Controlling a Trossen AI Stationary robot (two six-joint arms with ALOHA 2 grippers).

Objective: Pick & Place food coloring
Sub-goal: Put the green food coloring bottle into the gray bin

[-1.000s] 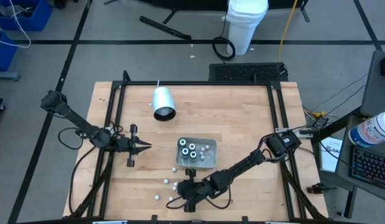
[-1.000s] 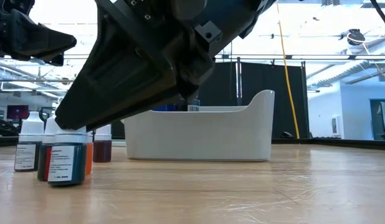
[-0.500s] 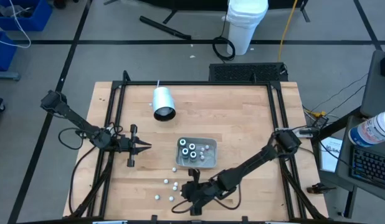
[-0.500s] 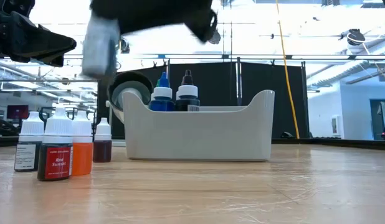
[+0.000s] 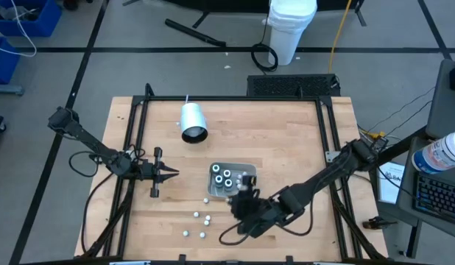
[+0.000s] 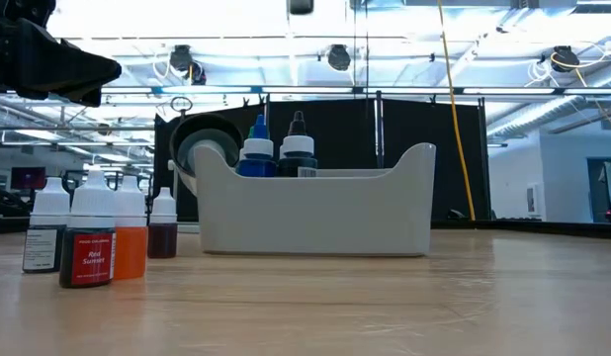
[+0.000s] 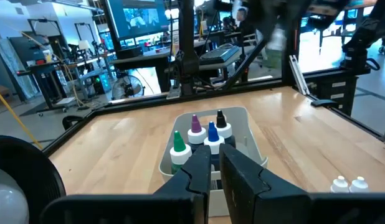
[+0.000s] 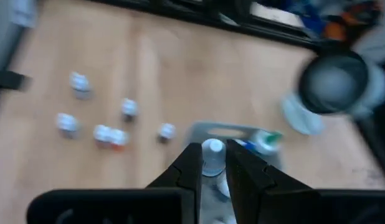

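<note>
Roughly halfway, by my reckoning: four food coloring bottles (image 5: 225, 179) stand in the grey tray (image 5: 213, 194) at mid-table, their green, purple, blue and black tips plain in the left wrist view. Six more loose bottles (image 5: 199, 216) sit on the wood to the near left of the tray, apart from it; the low view shows some of them as orange, red and dark.

Above the tray's near right corner hangs the right gripper (image 5: 244, 188), and its wrist view shows the jaws clenched on a white-capped bottle (image 8: 212, 155), with the tray just below and beyond. It looks ready to be set down, not yet released.

Well to the left, the left gripper (image 5: 167, 174) waits, jaws closed on nothing. A white cup (image 5: 192, 122) lies on its side at the far left.
</note>
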